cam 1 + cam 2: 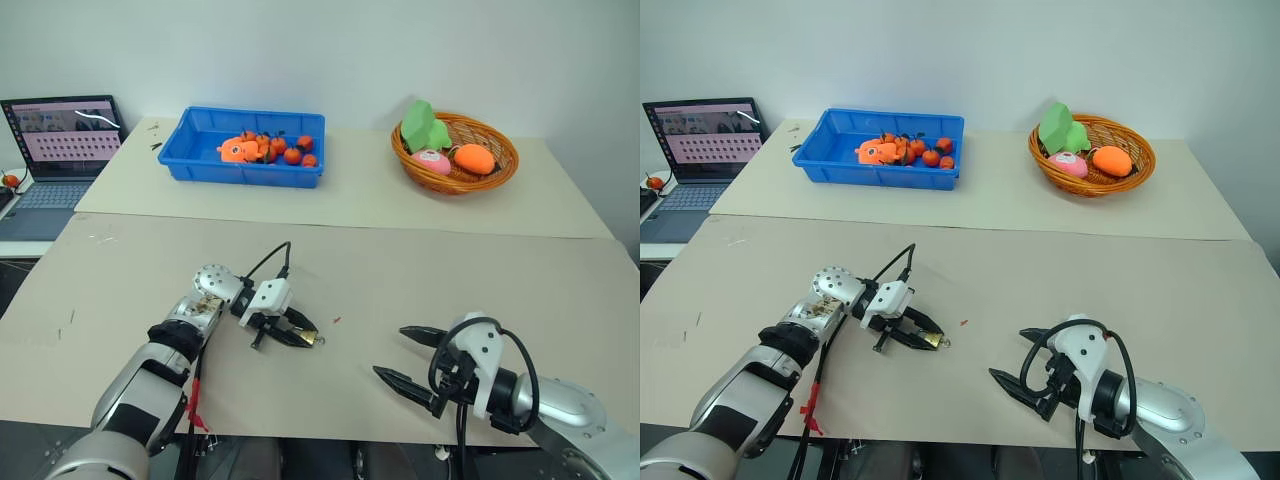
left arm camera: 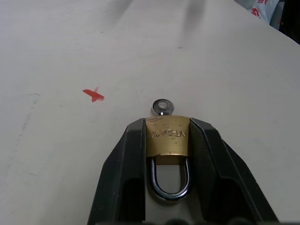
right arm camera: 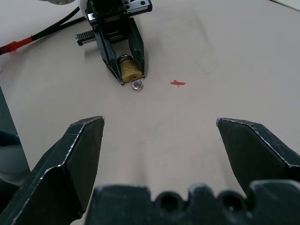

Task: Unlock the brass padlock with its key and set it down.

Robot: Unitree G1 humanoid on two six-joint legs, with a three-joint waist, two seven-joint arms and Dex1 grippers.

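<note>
The small golden-yellow brass padlock (image 2: 166, 140) with its silver U-shaped shackle sits between the two black fingers of the left tool (image 2: 167, 136), in the lower centre of the left wrist view. Both fingers press against the sides of the lock body: the left tool is clenched on it. The shackle points back toward the tool's base; the lock body faces outward, level with the fingertips. The small silvery metal key (image 2: 162, 106) stands in the outer end of the body, its round holed head projecting just beyond the fingertips.

In the left eye view the left tool and padlock lie in the lower centre-left of the frame, low over the beige cardboard-covered table (image 1: 420, 280). A small red cross mark (image 2: 93, 94) lies on the table near the padlock, apart from it.

The right tool (image 1: 409, 357) is in the lower right of the left eye view, released, its fingers spread wide with nothing between them, well apart from the padlock. In the right wrist view the padlock appears in the upper left, beyond the gap between the right tool's fingertips.
</note>
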